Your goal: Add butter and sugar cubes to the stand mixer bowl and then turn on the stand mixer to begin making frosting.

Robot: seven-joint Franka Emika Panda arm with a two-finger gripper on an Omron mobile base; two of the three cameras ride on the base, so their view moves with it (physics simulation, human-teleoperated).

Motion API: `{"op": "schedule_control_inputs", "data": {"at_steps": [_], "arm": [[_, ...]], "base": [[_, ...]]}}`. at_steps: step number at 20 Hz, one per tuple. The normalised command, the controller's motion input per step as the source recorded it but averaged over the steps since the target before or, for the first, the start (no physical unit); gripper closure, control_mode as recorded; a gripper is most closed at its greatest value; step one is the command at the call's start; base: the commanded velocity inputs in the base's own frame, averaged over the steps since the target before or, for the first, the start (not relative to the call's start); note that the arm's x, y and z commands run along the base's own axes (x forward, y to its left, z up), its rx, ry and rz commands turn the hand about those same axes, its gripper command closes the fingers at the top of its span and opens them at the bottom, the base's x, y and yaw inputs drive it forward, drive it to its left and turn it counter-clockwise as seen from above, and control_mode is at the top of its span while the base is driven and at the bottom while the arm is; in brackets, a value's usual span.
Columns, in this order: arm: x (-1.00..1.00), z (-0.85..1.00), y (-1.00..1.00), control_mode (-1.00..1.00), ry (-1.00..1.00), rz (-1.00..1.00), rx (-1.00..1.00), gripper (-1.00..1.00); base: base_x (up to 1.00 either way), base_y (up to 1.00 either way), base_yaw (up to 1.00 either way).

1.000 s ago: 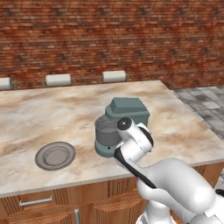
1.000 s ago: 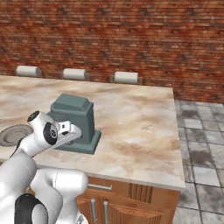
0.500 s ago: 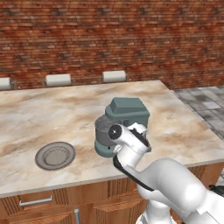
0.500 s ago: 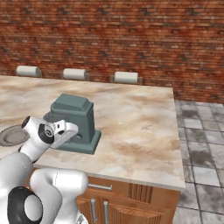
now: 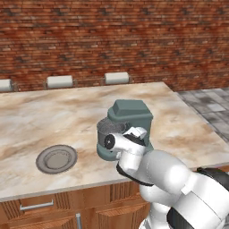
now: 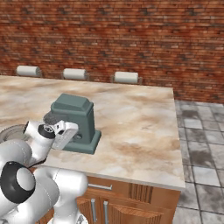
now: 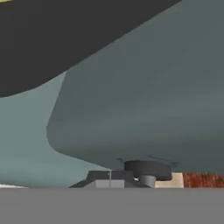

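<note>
Teal stand mixer (image 5: 132, 117) upright mid-counter, grey stand mixer bowl (image 5: 108, 130) — under its head

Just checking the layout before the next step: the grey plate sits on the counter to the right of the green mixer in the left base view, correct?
Not quite. The grey plate sits on the counter to the left of the green mixer, as the left base view shows.

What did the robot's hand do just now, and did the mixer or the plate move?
The hand slid lower and closer in against the front of the stand mixer, near its bowl. It took hold of nothing. The mixer, bowl and grey plate stayed where they were on the counter.
</note>
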Motion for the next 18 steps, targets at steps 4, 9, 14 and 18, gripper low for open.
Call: {"op": "schedule_control_inputs", "data": {"at_steps": [4,9,14,18], "arm": [[0.32,-0.16,0.0,-1.0,0.0,0.0,-0.17,1.0],[0.17,-0.01,0.0,-1.0,0.0,0.0,-0.13,1.0],[0.1,0.0,-0.13,-1.0,0.0,0.0,-0.06,1.0],[0.0,0.01,-0.33,-1.0,-0.02,0.0,-0.04,1.0]], "base": [[0.0,0.0,0.0],[0.0,0.0,0.0],[0.0,0.0,0.0],[0.0,0.0,0.0]]}}
